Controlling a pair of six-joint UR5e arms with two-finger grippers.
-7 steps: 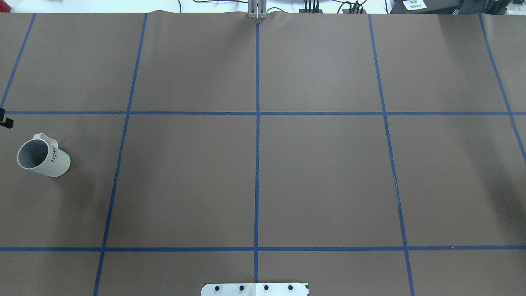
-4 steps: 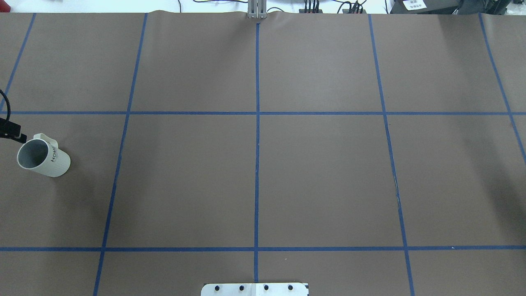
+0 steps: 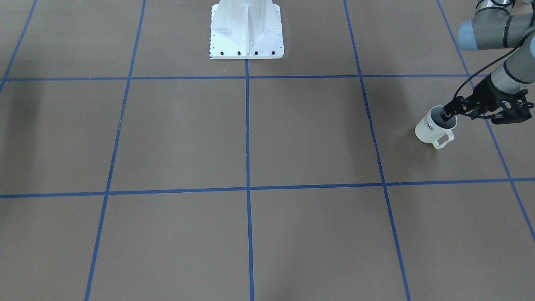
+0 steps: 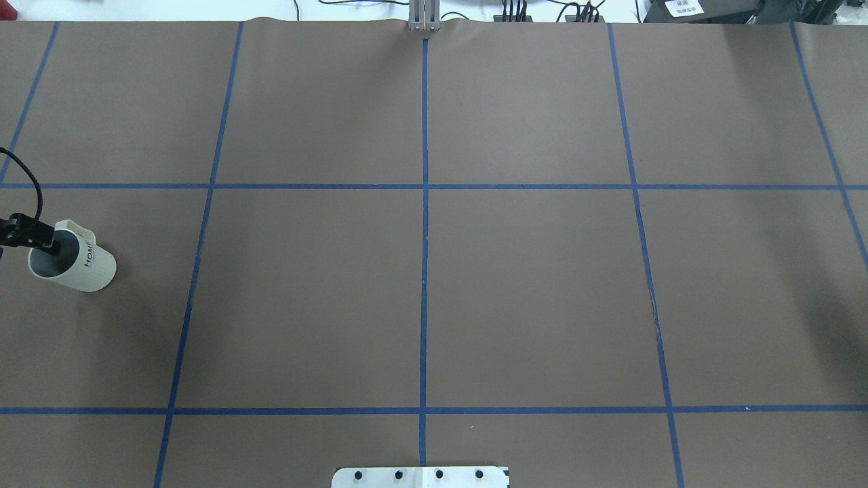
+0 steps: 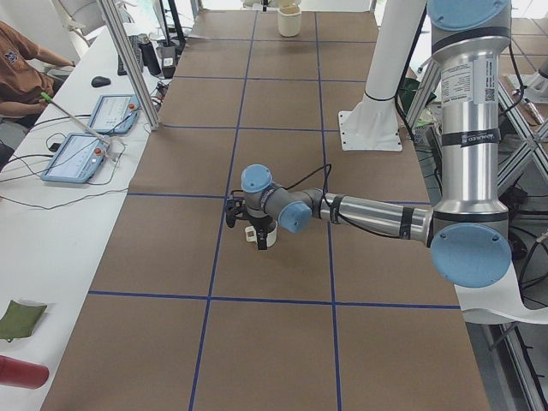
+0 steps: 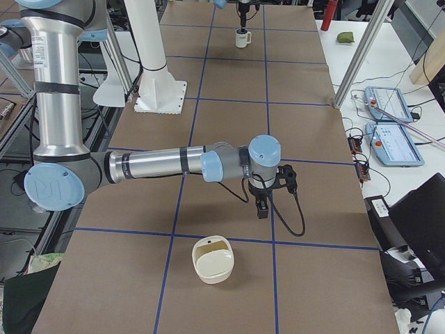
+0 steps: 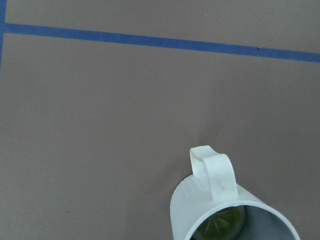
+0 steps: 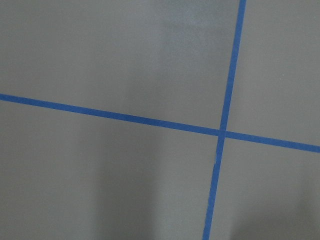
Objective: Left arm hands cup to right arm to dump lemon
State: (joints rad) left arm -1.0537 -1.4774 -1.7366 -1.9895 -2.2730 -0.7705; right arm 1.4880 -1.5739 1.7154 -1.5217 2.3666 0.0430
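Observation:
The cup (image 4: pixel 91 268) stands upright at the table's far left, handle towards the far side; it also shows in the front view (image 3: pixel 426 127) and the left wrist view (image 7: pixel 210 200). The lemon (image 7: pixel 220 226) lies inside it. My left gripper (image 4: pixel 49 240) hangs over the cup's mouth, fingertips still above the rim (image 3: pixel 449 113), and looks open. My right gripper (image 6: pixel 263 209) shows in the right side view and at the top edge of the left one, pointing down above bare table; I cannot tell if it is open or shut.
An off-white handled container (image 6: pixel 213 261) sits on the table near my right arm. The white robot base (image 3: pixel 246 29) stands mid-table at my edge. Blue tape lines grid the brown table. A person and tablets (image 5: pixel 86 137) are at the side bench.
My left gripper has come in from the left edge and moved right and down until it is over the cup's mouth. The cup has not moved.

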